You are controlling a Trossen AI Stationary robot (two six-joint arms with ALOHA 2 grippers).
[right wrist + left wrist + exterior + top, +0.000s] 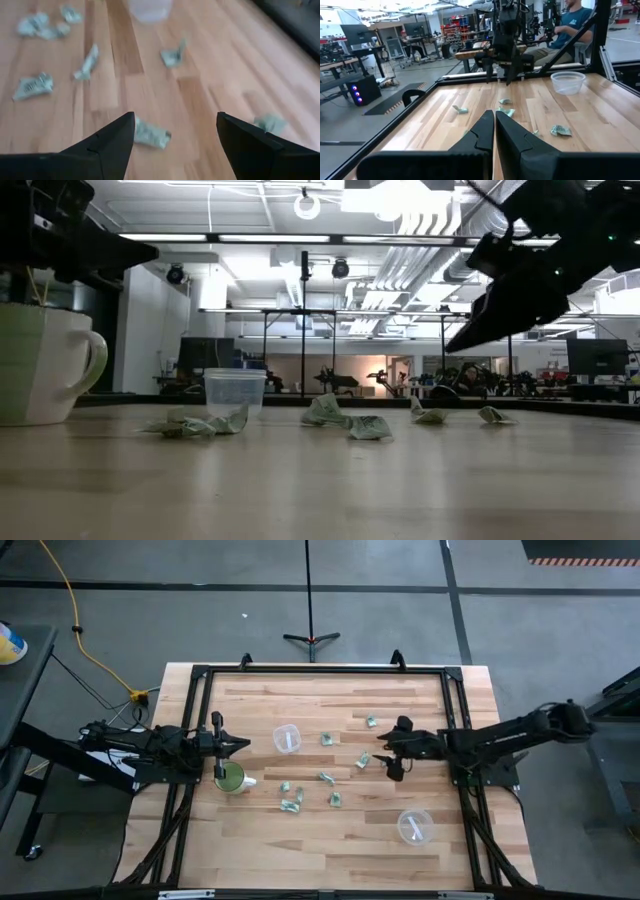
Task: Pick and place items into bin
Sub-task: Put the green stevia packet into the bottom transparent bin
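Several tiny pale green-and-silvery wrapped items lie scattered on the wooden table, among them one, another and a pair. My right gripper hangs open above the table, just right of the nearest item, which lies on the wood beneath the gap between its fingers, nearer one of them. In the low view this gripper is well clear of the surface. My left gripper waits shut at the table's left, over a green cup; its fingers point across the table.
A clear plastic cup stands left of centre, and another near the right front. A black frame rims the table. A seated person is beyond the far side in the left wrist view. Bare wood shows along the near edge.
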